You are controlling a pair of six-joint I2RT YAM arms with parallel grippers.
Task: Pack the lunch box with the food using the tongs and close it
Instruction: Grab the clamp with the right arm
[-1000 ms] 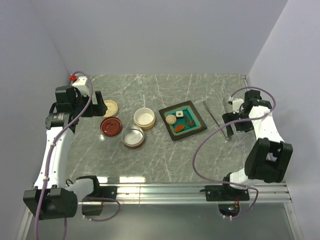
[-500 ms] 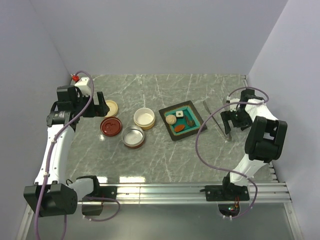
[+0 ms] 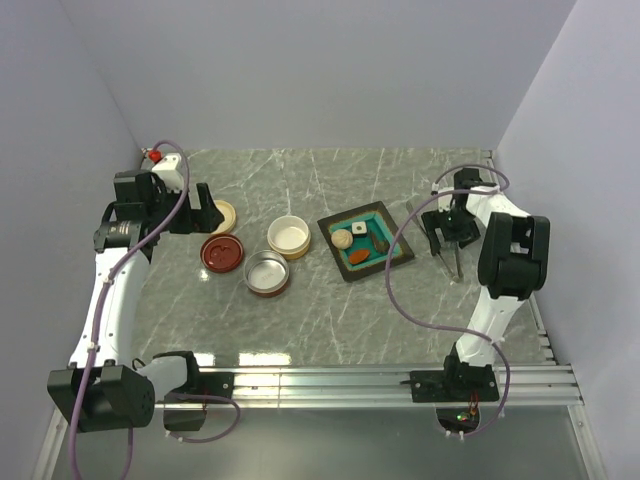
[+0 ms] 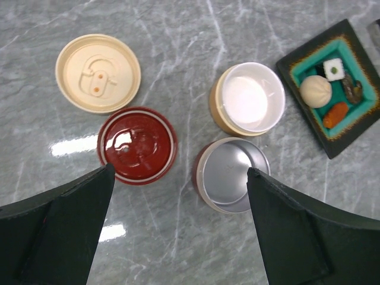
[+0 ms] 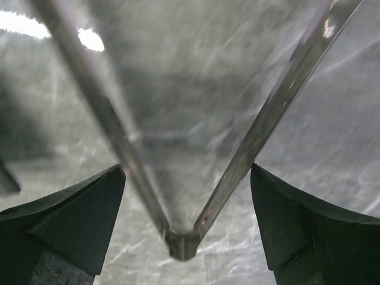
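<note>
While your right gripper (image 5: 187, 168) stands spread wide astride the tongs (image 5: 270, 113), which lie flat on the table (image 3: 300, 320) to the right of the tray (image 3: 335, 248), nothing is clamped yet as far as you can see. All the food (image 4: 314, 91) sits in that tray. The lunch box (image 4: 246, 98) bowls are empty with their lids (image 4: 136, 144) off, and your left gripper (image 4: 178, 172) hangs open above them.
</note>
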